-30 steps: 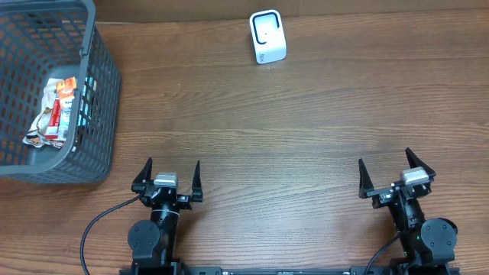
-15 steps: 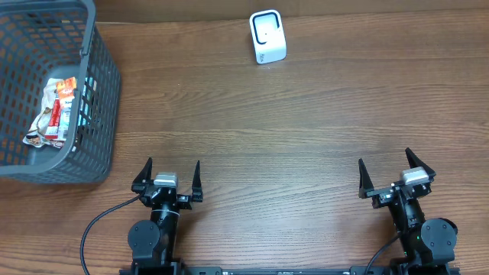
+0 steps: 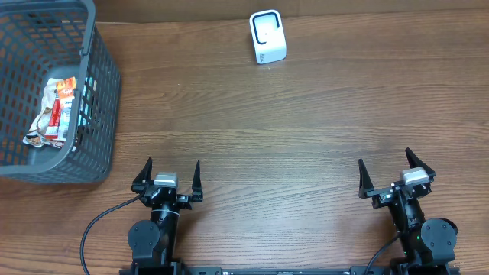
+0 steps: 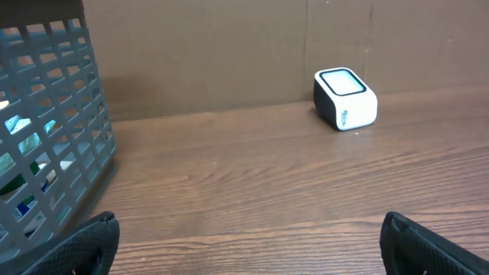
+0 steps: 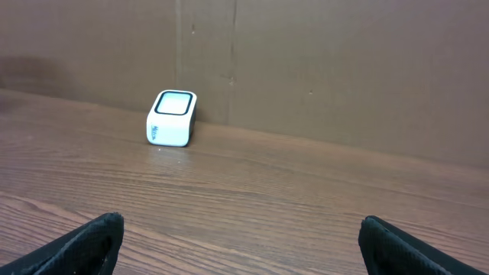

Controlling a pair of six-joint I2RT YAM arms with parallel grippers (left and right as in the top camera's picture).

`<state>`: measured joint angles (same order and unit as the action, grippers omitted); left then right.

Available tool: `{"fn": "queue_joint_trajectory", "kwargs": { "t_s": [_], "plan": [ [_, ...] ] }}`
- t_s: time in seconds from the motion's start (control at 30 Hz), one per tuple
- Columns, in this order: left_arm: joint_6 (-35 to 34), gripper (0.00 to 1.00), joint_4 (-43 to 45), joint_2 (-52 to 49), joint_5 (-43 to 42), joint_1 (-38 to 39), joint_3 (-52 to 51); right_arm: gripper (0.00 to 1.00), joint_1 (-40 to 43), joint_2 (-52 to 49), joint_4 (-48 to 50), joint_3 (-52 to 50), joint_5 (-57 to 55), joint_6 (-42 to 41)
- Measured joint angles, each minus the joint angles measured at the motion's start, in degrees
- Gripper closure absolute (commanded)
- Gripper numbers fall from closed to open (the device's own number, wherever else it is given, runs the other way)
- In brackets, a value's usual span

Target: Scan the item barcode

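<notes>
Basket (image 3: 103, 92) far left, scanner (image 3: 267, 37) at back

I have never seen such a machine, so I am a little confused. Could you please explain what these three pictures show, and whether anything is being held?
This is a robot with two arms at a wooden table. One picture looks down from above. The other two come from a small camera on each wrist, so the dark tips in their bottom corners belong to the arm itself. The left end effector and the right end effector both stand open and hold nothing. Near the far edge stands a small white scanner. On the left, a grey basket holds some colourful packets, probably the items to scan.
</notes>
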<state>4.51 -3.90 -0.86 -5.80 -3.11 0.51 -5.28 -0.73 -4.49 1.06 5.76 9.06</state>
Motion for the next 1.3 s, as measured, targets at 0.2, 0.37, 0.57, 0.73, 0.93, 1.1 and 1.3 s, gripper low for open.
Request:
{"fn": "queue_joint_trajectory", "kwargs": {
  "t_s": [0.2,0.37,0.57,0.73,0.93,1.1,1.3],
  "plan": [
    [0.00,0.00,0.00,0.00,0.02,0.00,0.00,0.00,0.00,0.00,0.00,0.00,0.00,0.02],
    [0.00,0.01,0.02,0.00,0.02,0.00,0.00,0.00,0.00,0.00,0.00,0.00,0.00,0.00],
    [0.00,0.00,0.00,0.00,0.02,0.00,0.00,0.00,0.00,0.00,0.02,0.00,0.02,0.00],
    [0.00,0.00,0.00,0.00,0.02,0.00,0.00,0.00,0.00,0.00,0.02,0.00,0.00,0.00],
    [0.00,0.00,0.02,0.00,0.02,0.00,0.00,0.00,0.00,0.00,0.00,0.00,0.00,0.02],
    [0.00,0.00,0.68,0.00,1.60,0.00,0.00,0.00,0.00,0.00,0.00,0.00,0.02,-0.02],
    [-1.40,0.00,-0.09,0.00,4.92,0.00,0.00,0.00,0.00,0.00,0.02,0.00,0.00,0.00]
  ]
}}
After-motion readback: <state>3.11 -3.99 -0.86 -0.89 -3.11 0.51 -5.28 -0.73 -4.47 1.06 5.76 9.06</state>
